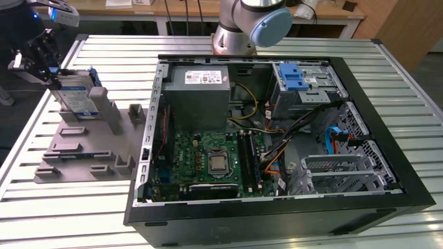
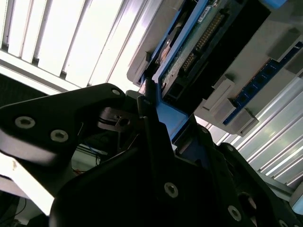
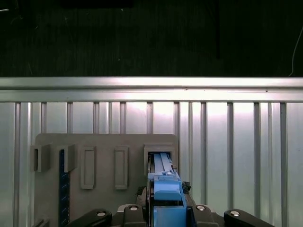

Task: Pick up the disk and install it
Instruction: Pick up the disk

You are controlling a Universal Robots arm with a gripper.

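The disk (image 1: pixel 74 98), silver-grey with a blue-and-white label and a blue frame, stands on edge in a slot of the grey holder (image 1: pixel 90 155) at the exterior view's left. My gripper (image 1: pixel 50 75) is at the disk's upper end, shut on its blue frame. In the first wrist view the blue edge of the disk (image 3: pixel 163 187) runs from between my gripper (image 3: pixel 163 215) down into the holder's slot (image 3: pixel 161 151). The second wrist view shows a black finger (image 2: pixel 150 132) lying against the blue frame, with the disk's connector side (image 2: pixel 199 42) beyond it.
An open black computer case (image 1: pixel 387 207) lies on the slatted metal table (image 1: pixel 62 218), at the exterior view's right of the holder. Inside are a grey power supply (image 1: pixel 201 96), a green motherboard (image 1: pixel 215 158) and a silver cage with a blue latch (image 1: pixel 299 78). The arm's base (image 1: pixel 242 26) stands behind the case.
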